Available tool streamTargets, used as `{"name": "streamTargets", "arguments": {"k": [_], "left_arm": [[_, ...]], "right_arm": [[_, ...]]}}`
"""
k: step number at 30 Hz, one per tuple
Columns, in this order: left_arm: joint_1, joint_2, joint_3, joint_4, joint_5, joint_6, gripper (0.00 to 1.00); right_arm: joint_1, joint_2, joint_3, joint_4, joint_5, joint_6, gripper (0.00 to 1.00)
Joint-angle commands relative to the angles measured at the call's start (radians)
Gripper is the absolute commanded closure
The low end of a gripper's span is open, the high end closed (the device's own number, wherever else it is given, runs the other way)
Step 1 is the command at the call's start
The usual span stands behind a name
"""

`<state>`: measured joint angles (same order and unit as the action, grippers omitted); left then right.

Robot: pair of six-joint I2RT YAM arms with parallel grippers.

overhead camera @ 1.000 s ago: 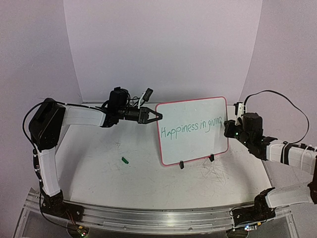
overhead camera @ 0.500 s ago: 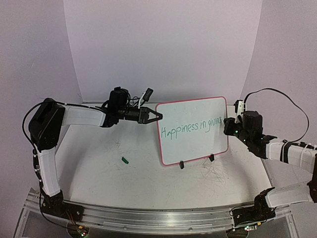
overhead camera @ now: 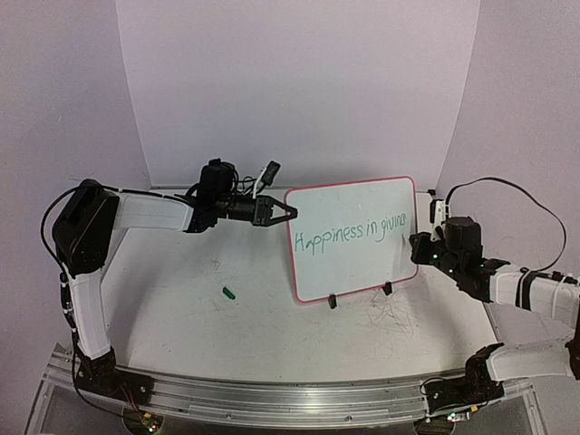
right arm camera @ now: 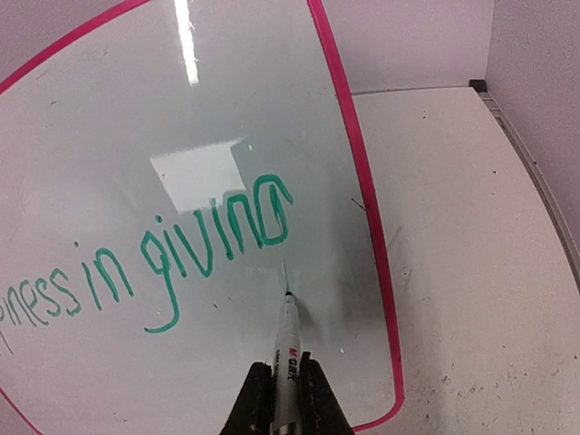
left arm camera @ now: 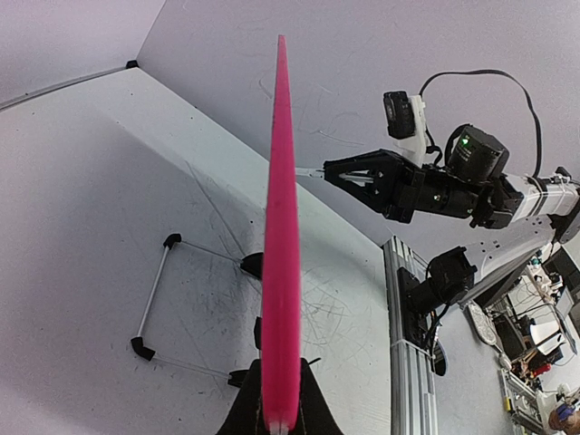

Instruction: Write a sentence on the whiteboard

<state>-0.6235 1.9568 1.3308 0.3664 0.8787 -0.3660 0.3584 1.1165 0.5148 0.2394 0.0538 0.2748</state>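
So the board [overhead camera: 362,272] stands on its clip feet [overhead camera: 333,302] toward the right of the desk [overhead camera: 172,317]. The left hand [overhead camera: 283,212] is clamped on its upper left rim, fingers pressed together on the pink edge, which you see edge-on from the left wrist. The right hand [right arm camera: 288,399] is over by the board's right edge, pinching a marker [right arm camera: 287,340] that sticks out past its fingertips. The sentence [overhead camera: 349,236] runs across the middle of the board in green and reads "Happiness in giving", except the last letter [right arm camera: 275,210] is just a closed loop, no tail, so I'd say the final g isn't finished. The bit that matters is that the marker's long axis points almost straight at the board, and its tip [right arm camera: 287,294] sits just below that loop, slightly right of it. Can't tell if it's touching the surface or just off it, since there's glare and a reflection right there. To hang the tail, the tip would probably need to go up to the loop's right side and pull down and left. The right arm is obviously the nearer one, and the left only steadies the far edge. There's a little green thing, maybe the cap [overhead camera: 229,292], lying on the desk well left of the board.
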Motion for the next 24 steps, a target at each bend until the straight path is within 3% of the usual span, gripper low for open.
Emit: {"name": "streamTargets", "arguments": {"k": [1, 12, 24], "left_arm": [[-0.035, -0.026, -0.008, -0.044, 0.032, 0.021, 1.0], [-0.035, -0.023, -0.008, -0.044, 0.031, 0.021, 1.0], [-0.035, -0.031, -0.013, -0.046, 0.025, 0.025, 1.0]], "right_arm": [[0.0, -0.01, 0.001, 0.014, -0.035, 0.015, 1.0], [0.014, 0.009, 0.038, 0.041, -0.074, -0.003, 1.0], [-0.003, -0.086, 0.048, -0.026, 0.023, -0.012, 1.0]]}}
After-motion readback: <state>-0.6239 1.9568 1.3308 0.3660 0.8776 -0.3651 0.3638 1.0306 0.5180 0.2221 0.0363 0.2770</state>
